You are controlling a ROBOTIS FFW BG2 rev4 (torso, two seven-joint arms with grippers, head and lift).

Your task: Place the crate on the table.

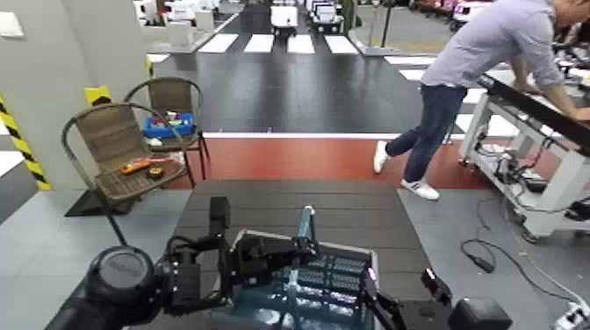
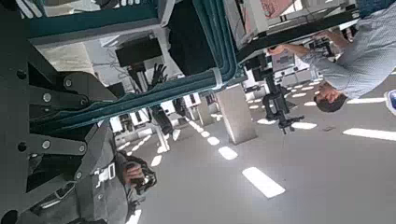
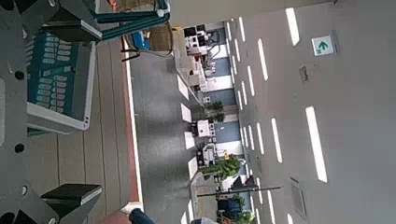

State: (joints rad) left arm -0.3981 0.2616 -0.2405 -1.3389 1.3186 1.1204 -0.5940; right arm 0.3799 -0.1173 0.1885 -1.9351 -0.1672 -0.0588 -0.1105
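Observation:
The teal-blue crate [image 1: 332, 272] with a grey rim sits low over the near end of the dark slatted table [image 1: 298, 200]. I cannot tell whether it rests on the slats. My left gripper [image 1: 294, 250] reaches in from the left and is shut beside the crate's upright centre handle [image 1: 305, 226]. The handle's teal bars show in the left wrist view [image 2: 140, 98]. My right gripper [image 1: 376, 297] is at the crate's right rim, its jaws spread wide. The right wrist view shows the crate's lattice wall [image 3: 56, 82] and the table slats [image 3: 105, 149].
Two brown wicker chairs [image 1: 118, 145] stand left of the table; one holds a small blue bin [image 1: 167, 127], the other an orange tool. A person [image 1: 478, 70] leans over a white cart [image 1: 536, 149] at the right. Cables lie on the floor there.

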